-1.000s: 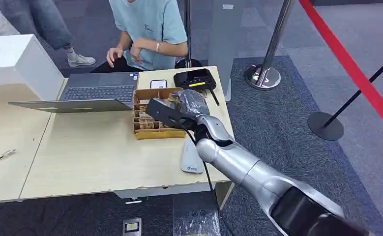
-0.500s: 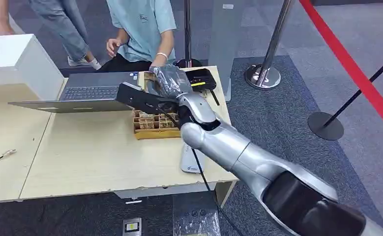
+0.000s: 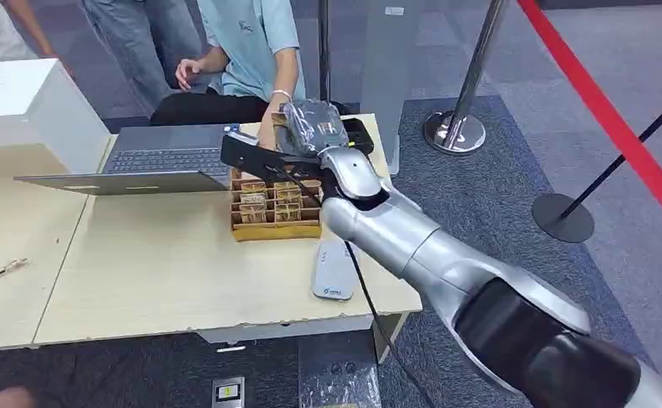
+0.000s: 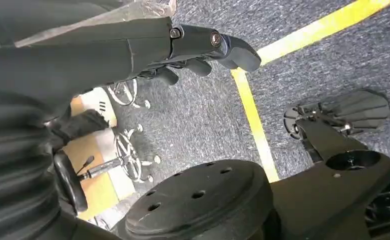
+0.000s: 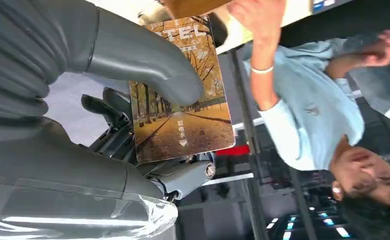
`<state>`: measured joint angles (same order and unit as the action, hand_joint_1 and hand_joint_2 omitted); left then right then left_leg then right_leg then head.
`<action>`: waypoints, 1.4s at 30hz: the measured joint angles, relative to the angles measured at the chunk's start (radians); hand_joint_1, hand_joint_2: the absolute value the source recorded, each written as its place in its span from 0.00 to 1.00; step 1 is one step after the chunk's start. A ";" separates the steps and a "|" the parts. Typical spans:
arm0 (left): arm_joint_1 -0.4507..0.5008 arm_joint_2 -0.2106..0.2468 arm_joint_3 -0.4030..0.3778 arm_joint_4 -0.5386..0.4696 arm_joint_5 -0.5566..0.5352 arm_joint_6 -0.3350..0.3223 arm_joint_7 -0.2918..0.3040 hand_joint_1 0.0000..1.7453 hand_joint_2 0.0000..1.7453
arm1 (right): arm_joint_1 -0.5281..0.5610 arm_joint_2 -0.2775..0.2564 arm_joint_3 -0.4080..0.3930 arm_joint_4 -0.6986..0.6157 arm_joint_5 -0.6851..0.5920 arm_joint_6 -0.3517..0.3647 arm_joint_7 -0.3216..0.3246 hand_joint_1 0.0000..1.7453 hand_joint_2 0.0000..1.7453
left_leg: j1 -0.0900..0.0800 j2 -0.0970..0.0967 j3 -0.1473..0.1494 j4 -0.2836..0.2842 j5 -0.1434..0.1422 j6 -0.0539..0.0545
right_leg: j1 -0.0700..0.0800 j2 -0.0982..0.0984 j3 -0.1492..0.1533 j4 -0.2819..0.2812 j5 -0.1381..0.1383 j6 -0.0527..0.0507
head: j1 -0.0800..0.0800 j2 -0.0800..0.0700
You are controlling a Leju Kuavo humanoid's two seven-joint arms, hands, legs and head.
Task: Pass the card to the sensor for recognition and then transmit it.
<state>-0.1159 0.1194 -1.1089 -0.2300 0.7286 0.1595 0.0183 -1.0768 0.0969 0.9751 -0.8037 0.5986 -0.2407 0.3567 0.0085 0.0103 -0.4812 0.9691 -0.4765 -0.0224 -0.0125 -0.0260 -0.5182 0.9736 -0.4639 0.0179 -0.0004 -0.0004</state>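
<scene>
1. Nearest in the head view, the silver right arm [image 3: 446, 272] comes in from the lower right and reaches over the right part of the wooden table [image 3: 157, 272].
2. A grey flat device [image 3: 333, 271] lies on the table near its near right edge, just left of the arm.
3. Beyond it stands a tan cardboard organizer box [image 3: 276, 212] with small compartments holding cards.
4. The right hand [image 3: 310, 129], wrapped in clear plastic, is raised above the far side of that box. The right wrist view shows it clamped on the card [image 5: 182, 100]: the thick thumb [image 5: 147, 62] presses the printed face, darker fingers lie behind it. The card shows an autumn tree avenue.
5. A black reader [image 3: 354, 136] sits at the table's far right corner, partly hidden by the hand.
6. An open laptop [image 3: 153, 161] lies on the far left part of the table, with a white box [image 3: 30, 106] further left.
7. A seated person in a light blue shirt [image 3: 255, 47] is beyond the far edge; the person's hand [image 3: 268, 132] reaches towards the robot's hand, close to the card.
8. The left hand [image 4: 203, 47] hangs over grey carpet with a yellow line, its fingers curled in with nothing between them.
</scene>
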 joint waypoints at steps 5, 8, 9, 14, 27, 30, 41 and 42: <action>0.001 0.000 0.000 0.000 0.009 0.006 0.006 0.00 1.00 | -0.001 -0.007 0.001 0.035 0.010 0.000 0.005 1.00 1.00 | 0.000 0.000 0.000 0.000 0.000 0.000 | 0.000 0.000 0.000 0.000 0.000 0.000 | 0.000 0.000; 0.001 0.000 0.000 0.000 0.017 0.011 0.002 0.00 1.00 | -0.007 -0.012 0.003 0.053 0.035 0.000 0.010 1.00 1.00 | 0.000 0.000 0.000 0.000 0.000 0.000 | 0.000 0.000 0.000 0.000 0.000 0.000 | 0.000 0.000; 0.002 0.000 0.001 0.000 0.018 0.014 0.000 0.00 1.00 | -0.010 -0.014 0.005 0.060 0.045 0.000 0.018 1.00 1.00 | 0.000 0.000 0.000 0.000 0.000 0.000 | 0.000 0.000 0.000 0.000 0.000 0.000 | 0.000 0.000; 0.002 0.000 0.002 0.000 0.027 0.021 -0.004 0.00 1.00 | -0.028 -0.029 0.006 0.088 0.066 0.015 0.037 1.00 1.00 | 0.000 0.000 0.000 0.000 0.000 0.000 | 0.000 0.000 0.000 0.000 0.000 0.000 | 0.000 0.000; 0.004 0.000 0.002 0.000 0.023 0.038 -0.019 0.00 1.00 | -0.034 -0.100 -0.010 0.083 0.084 0.050 0.080 1.00 1.00 | 0.000 0.000 0.000 0.001 0.000 0.000 | 0.000 0.000 0.000 0.000 0.000 0.000 | 0.000 0.000; 0.004 0.000 0.002 0.000 0.023 0.038 -0.024 0.00 1.00 | -0.034 -0.107 -0.013 0.074 0.084 0.051 0.082 1.00 1.00 | 0.000 0.000 0.000 0.001 0.000 0.000 | 0.000 0.000 0.000 0.000 0.000 0.000 | 0.000 0.000; 0.004 0.000 0.003 0.000 0.032 0.031 -0.034 0.00 1.00 | -0.034 -0.097 -0.013 0.072 0.090 0.051 0.071 1.00 1.00 | 0.000 0.000 0.000 0.001 0.000 0.000 | 0.000 0.000 0.000 0.000 0.000 0.000 | 0.000 0.000; 0.004 0.000 0.003 0.000 0.032 0.029 -0.034 0.00 1.00 | -0.034 -0.096 -0.013 0.072 0.090 0.051 0.071 1.00 1.00 | 0.000 0.000 0.000 0.001 0.000 0.000 | 0.000 0.000 0.000 0.000 0.000 0.000 | 0.000 0.000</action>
<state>-0.1117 0.1190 -1.1063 -0.2300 0.7603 0.1888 -0.0153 -1.1111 0.0008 0.9617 -0.7317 0.6882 -0.1900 0.4272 0.0085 0.0103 -0.4816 0.9697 -0.4766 -0.0225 -0.0124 -0.0260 -0.5186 0.9737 -0.4638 0.0179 -0.0004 -0.0004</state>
